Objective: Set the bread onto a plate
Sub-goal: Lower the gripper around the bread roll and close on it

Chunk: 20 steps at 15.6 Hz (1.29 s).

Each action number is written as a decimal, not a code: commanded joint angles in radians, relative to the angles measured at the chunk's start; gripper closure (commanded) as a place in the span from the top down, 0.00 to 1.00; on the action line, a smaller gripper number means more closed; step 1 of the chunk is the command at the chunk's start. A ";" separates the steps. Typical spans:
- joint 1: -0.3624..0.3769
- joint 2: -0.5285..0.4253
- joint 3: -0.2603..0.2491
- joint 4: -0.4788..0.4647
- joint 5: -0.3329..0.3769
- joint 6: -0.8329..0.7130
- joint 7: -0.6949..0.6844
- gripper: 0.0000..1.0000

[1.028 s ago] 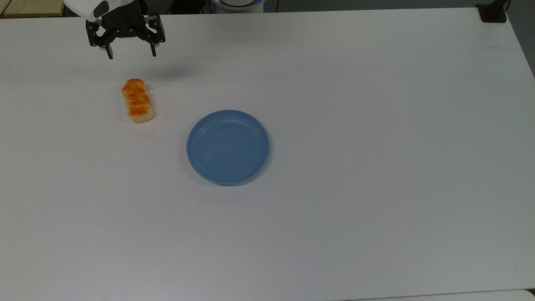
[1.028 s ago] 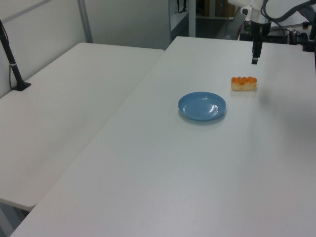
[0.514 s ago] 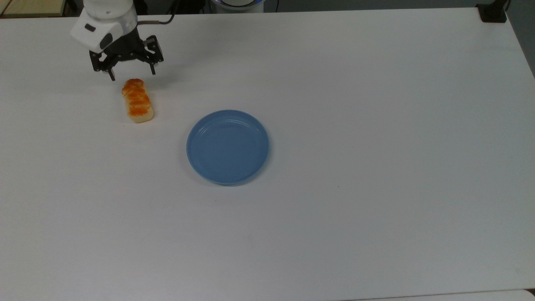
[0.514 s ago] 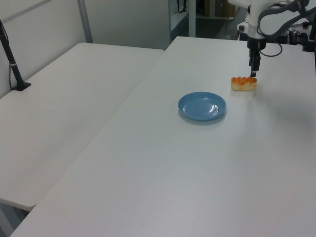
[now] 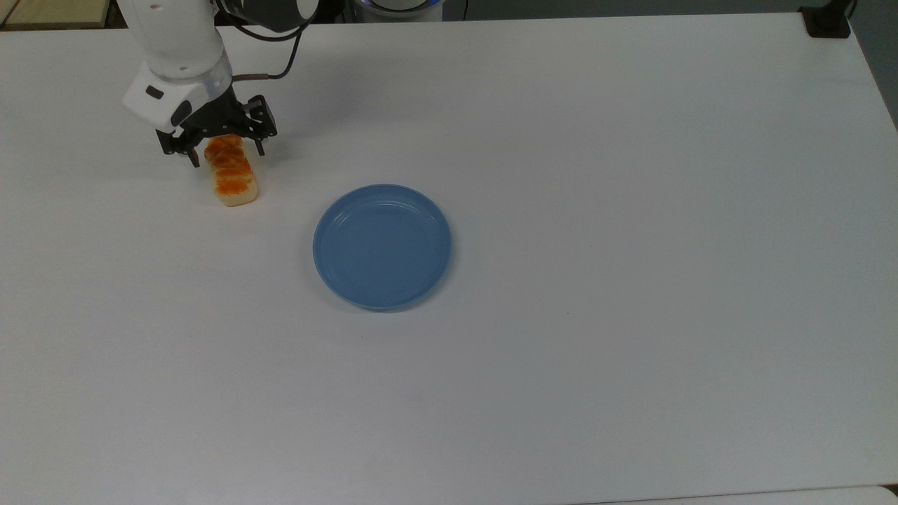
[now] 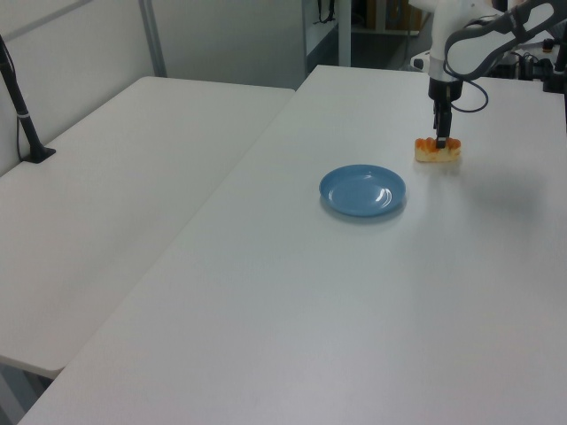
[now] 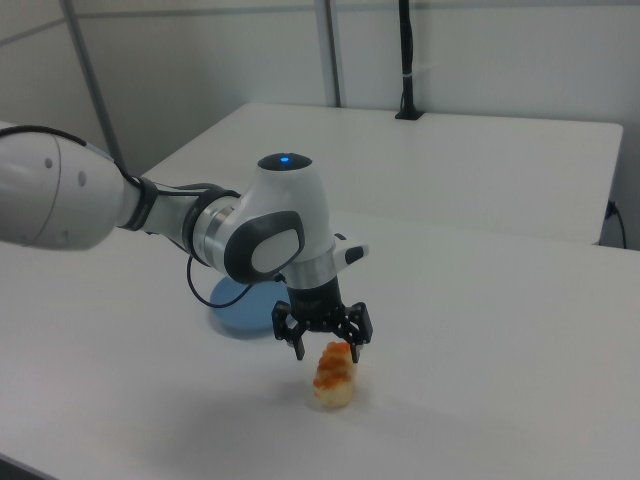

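We hold our white robot arm [image 7: 270, 225] bent low, with its wrist pointing straight down. Our black two-finger gripper [image 5: 226, 156] hangs at the end of it. Its two fingers [image 7: 299, 350] are spread wide apart and point down.

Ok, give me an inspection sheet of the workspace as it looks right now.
Surface: white table, bare apart from the job's things.
Bread: small orange-topped loaf lying flat on the table, toward the top view's upper left, apart from the plate.
Plate: round blue plate, nothing on it.
Clutter: nothing seen.
Gripper: gripper open, fingers straddling the loaf's far end, not closed on it.
Cables: black cable looping off the arm's wrist.
Surroundings: second white table alongside, with a black post on it.
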 commanded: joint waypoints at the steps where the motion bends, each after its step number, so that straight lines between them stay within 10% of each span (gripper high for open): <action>1: 0.018 0.017 0.000 0.007 0.017 0.006 0.015 0.98; 14: 0.018 0.048 0.000 0.010 0.012 0.041 0.015 0.95; 20: 0.018 0.060 0.000 0.007 0.012 0.038 0.015 0.48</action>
